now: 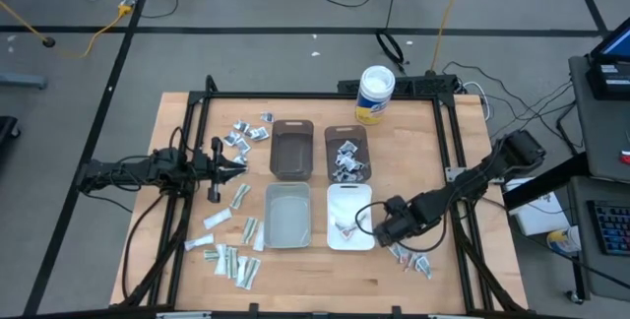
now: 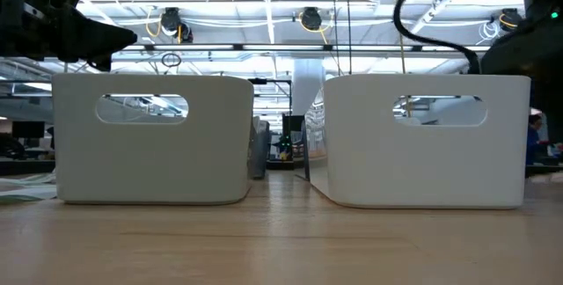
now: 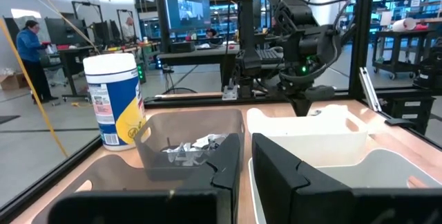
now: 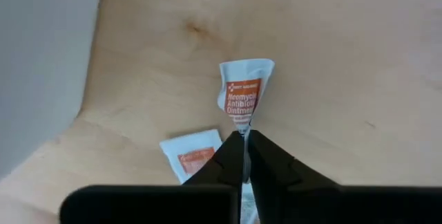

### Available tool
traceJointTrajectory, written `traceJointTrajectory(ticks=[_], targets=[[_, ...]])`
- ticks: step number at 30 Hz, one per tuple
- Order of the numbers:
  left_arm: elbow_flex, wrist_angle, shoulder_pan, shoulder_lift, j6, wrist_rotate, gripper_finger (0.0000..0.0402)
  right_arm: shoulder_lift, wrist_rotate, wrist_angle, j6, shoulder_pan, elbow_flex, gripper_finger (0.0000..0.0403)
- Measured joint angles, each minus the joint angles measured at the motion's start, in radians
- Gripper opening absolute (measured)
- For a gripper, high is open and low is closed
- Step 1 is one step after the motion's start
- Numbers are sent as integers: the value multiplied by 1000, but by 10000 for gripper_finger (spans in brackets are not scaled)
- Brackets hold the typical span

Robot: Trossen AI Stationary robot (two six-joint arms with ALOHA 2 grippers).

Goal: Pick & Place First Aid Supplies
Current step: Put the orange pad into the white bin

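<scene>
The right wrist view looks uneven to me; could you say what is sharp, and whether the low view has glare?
Right wrist view: the ointment packet pinched in the right gripper reads sharply, the dark housing along the bottom is blurred. Low view: bright ceiling lights glare behind the white bins.

From above, the wooden bench carried four bins: two brown ones behind, a grey bin and a white bin in front. A white tub stood near the far edge. Many packets lay on the left side. The right gripper was just beside the white bin, near some packets. The left gripper waited left of the brown bins.
</scene>
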Motion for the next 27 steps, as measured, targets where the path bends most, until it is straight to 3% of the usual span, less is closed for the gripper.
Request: traceJointTrajectory(ticks=[10, 17, 27], targets=[[0, 0, 0, 0, 0, 0, 47, -65, -23, -289, -232, -51, 163, 3], [0, 0, 0, 0, 0, 0, 47, -65, -56, -386, -407, -87, 231, 2], [0, 0, 0, 0, 0, 0, 47, 104, -54, -443, -671, -185, 445, 2]])
